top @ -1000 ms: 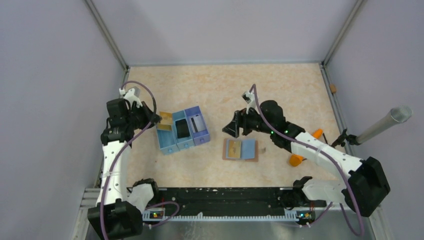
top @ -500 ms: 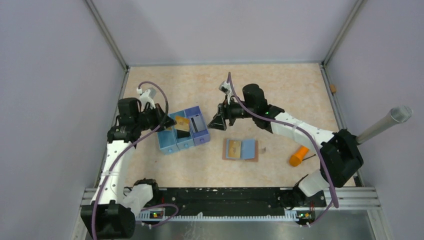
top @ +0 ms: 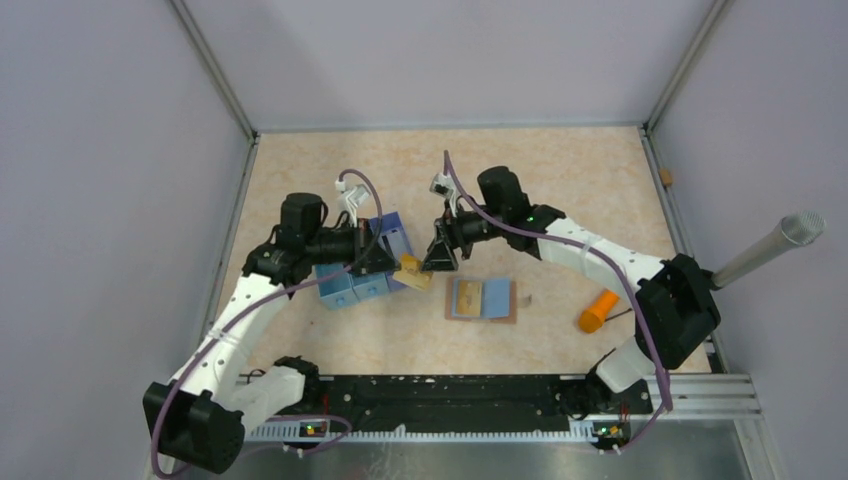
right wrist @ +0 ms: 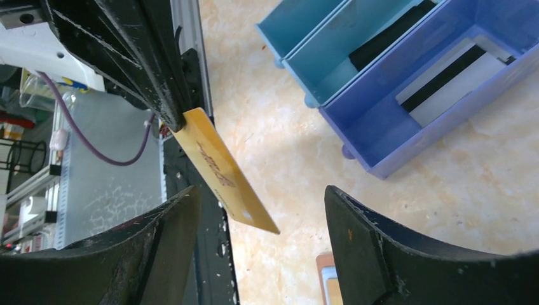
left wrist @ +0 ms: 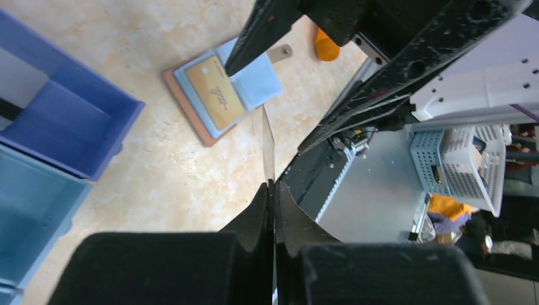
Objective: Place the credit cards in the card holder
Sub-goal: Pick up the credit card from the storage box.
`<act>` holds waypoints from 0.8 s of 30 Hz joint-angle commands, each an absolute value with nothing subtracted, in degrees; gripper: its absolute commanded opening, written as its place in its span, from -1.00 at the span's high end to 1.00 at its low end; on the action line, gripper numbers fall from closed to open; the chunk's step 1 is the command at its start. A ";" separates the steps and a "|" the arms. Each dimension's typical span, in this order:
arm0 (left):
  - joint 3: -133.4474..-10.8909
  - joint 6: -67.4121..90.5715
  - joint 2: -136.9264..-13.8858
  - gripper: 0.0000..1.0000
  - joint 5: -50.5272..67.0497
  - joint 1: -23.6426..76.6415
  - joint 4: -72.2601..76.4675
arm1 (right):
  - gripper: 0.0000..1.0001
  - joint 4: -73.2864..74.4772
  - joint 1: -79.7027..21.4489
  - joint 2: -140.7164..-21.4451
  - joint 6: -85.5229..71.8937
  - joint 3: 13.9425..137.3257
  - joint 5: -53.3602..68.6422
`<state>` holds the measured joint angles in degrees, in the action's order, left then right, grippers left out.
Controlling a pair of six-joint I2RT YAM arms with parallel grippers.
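Observation:
My left gripper (top: pixel 385 262) is shut on a yellow-gold credit card (top: pixel 413 271), held in the air just right of the blue box. In the left wrist view the card (left wrist: pixel 268 152) shows edge-on, sticking out of my closed left gripper (left wrist: pixel 273 185). My right gripper (top: pixel 440 255) is open right beside it; in the right wrist view the gold card (right wrist: pixel 222 173) hangs between my open right gripper's (right wrist: pixel 260 197) fingers without touching them. The brown card holder (top: pixel 481 298) lies open on the table, with a gold card (top: pixel 464 295) and a light blue card (top: pixel 496 294) on it.
A blue box with divided compartments (top: pixel 364 261) stands under my left arm; it holds a white card with a black stripe (right wrist: pixel 448 81) and a dark item. An orange carrot-shaped object (top: pixel 598 311) lies at the right. The black rail (top: pixel 440 390) runs along the near edge.
My left gripper has lifted the gold card out of the blue box and carried it right, toward my right gripper. My right gripper has swung left and stays open near the card.

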<state>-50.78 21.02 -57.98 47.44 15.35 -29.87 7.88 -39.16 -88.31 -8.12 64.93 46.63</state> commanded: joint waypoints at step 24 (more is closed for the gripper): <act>-31.11 47.33 -50.73 -0.87 43.16 22.49 21.15 | 1.00 -26.92 -40.55 -66.15 -36.98 41.97 37.85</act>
